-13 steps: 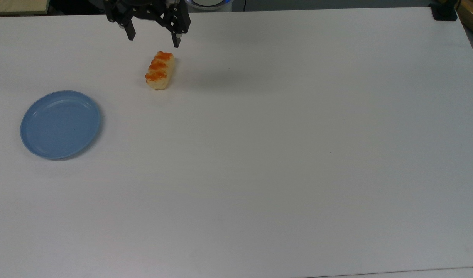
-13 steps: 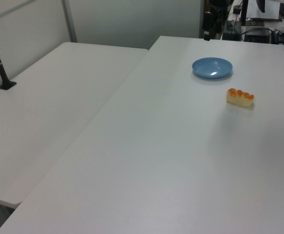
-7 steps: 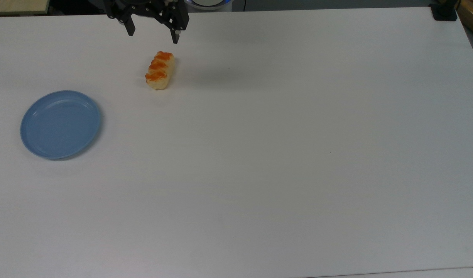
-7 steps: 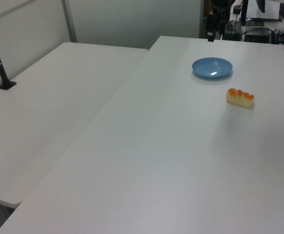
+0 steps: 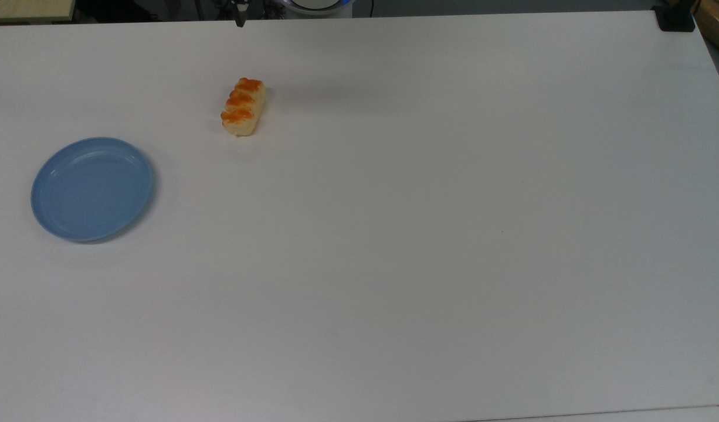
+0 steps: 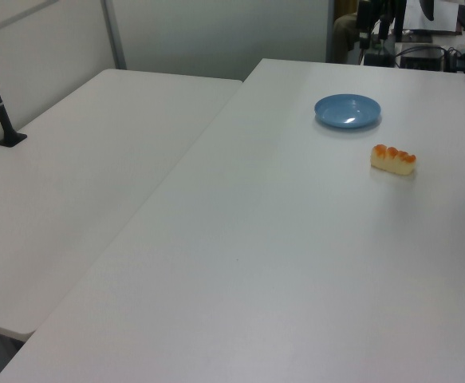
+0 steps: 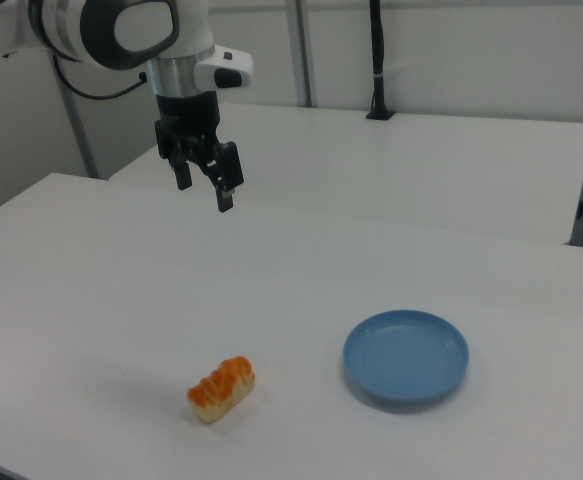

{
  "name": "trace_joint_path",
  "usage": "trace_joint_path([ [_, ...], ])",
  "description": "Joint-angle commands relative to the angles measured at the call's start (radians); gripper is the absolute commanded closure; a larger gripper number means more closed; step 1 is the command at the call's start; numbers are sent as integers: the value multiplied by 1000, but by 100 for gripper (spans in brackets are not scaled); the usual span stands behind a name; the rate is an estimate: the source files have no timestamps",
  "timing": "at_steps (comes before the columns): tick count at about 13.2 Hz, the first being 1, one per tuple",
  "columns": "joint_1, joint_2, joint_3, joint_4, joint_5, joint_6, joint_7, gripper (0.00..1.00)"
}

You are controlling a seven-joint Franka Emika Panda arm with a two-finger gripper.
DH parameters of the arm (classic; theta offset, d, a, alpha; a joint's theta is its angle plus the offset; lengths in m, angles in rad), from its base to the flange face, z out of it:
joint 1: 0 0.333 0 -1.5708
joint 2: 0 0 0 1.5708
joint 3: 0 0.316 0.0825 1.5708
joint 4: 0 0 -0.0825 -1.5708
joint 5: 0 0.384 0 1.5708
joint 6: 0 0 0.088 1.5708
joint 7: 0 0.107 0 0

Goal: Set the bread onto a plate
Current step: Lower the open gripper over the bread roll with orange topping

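Bread point(image 7: 221, 389) lying on white table point(image 7: 91, 290) well apart from blue plate point(image 7: 406, 356), gripper point(image 7: 203, 190) raised high, fingers spread.

No text, label, brand, number or sign can be read on the bread point(image 5: 243, 106), the plate point(image 5: 92, 189), the white bench point(image 5: 430, 234) or the robot arm point(image 7: 141, 35).
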Motion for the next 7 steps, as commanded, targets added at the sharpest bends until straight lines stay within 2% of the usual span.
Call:
trace_joint_path([
  [1, 2, -19, 0, -38, 20, -12, -24, 0],
  [3, 1, -31, -1, -99, 20, 8, -45, 0],
  [7, -11, -43, -1, -248, 9, 164, -102, 0],
])
